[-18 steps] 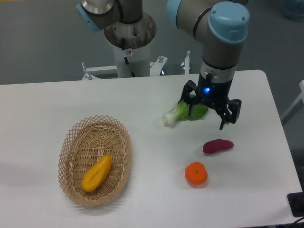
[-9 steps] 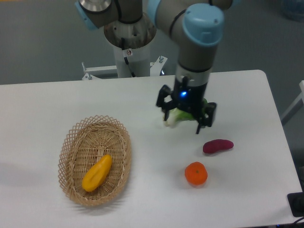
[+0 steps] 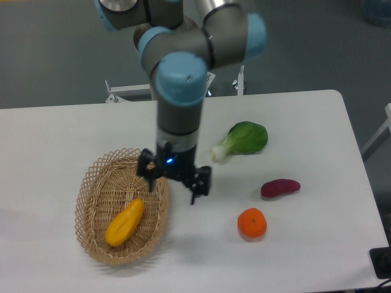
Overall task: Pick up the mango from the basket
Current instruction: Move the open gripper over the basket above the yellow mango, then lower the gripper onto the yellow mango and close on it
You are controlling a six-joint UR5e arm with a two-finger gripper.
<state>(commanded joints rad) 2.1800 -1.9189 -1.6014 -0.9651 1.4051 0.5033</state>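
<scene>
The mango (image 3: 124, 223) lies slantwise in the basket (image 3: 98, 177), smooth, yellow-orange, tapered at both ends (skin unmarked). The tool (image 3: 173, 186) hangs over the basket's right rim, fingers spread wide, gripping nothing, above the white worktop (image 3: 61, 134).

The arm reaches down, wrist vertical, gripper (image 3: 173, 187) jaws spread apart (nothing between them).

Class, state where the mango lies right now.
The mango lies inside the basket on the camera view's left, below-left of the open gripper.
</scene>
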